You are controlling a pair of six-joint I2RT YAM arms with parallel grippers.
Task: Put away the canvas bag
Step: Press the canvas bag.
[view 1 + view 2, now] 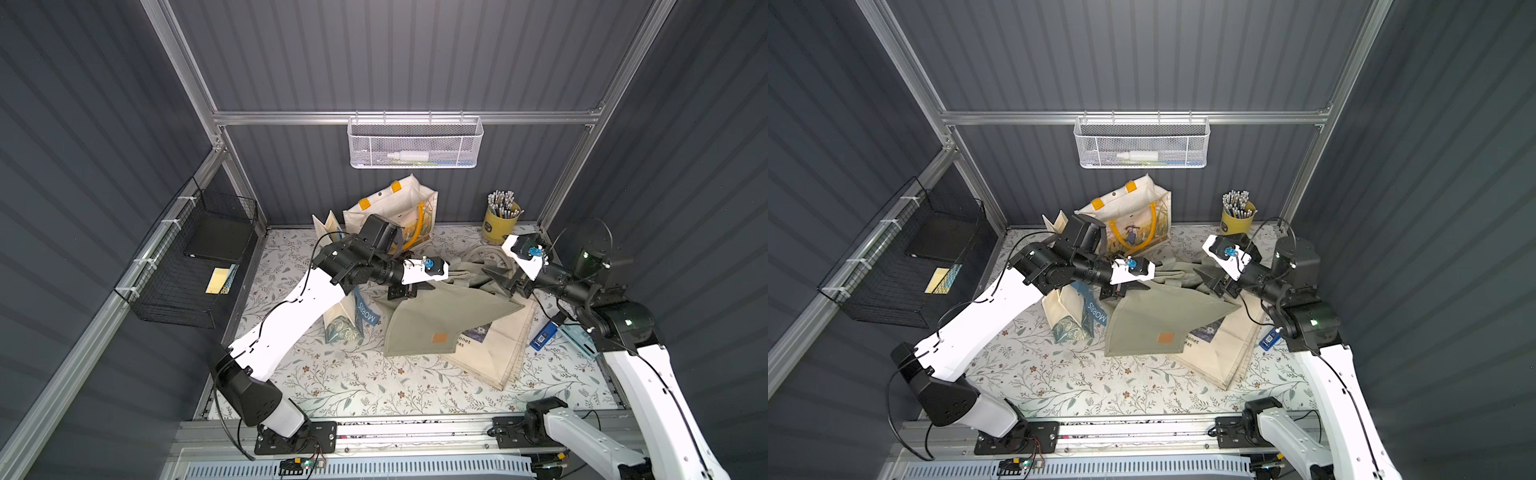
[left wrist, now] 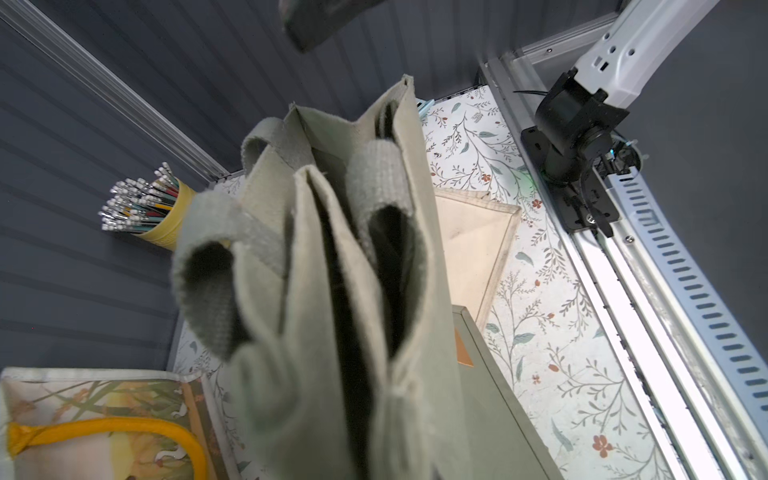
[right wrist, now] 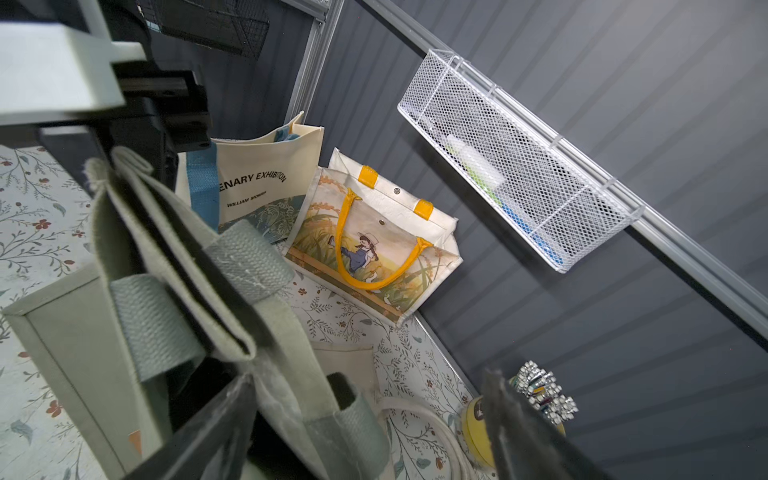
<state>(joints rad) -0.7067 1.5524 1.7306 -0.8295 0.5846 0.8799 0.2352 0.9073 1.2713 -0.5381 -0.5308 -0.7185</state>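
Green canvas of a pale olive tone: the green bag (image 1: 440, 324) is in the middle of the surface (image 1: 353, 386), which has a cover printed with leaves. The left gripper (image 1: 424, 286) is closed on the top edge of this bag, at one end of its mouth, and holds that side up. The lower part of the green bag lies on the surface and partly over a cream bag (image 1: 494, 357) that is flat under it. In the left wrist view the mouth is pressed into narrow folds and the handles (image 2: 216, 266) stand loose. The right gripper (image 1: 496, 280) is at the other end of the mouth with its jaws wide apart. In the right wrist view the green fabric is between its fingers (image 3: 523, 428), but I cannot tell if they touch it. At the back wall stands a picture bag (image 1: 395, 212) with yellow handles, and a Morris bag (image 1: 349, 320) is under the left arm. A yellow cup (image 1: 496, 228) with pencils (image 1: 500, 203) is in the far corner. A white basket (image 1: 415, 143) hangs on the back wall and a black basket (image 1: 195, 266) on the side wall
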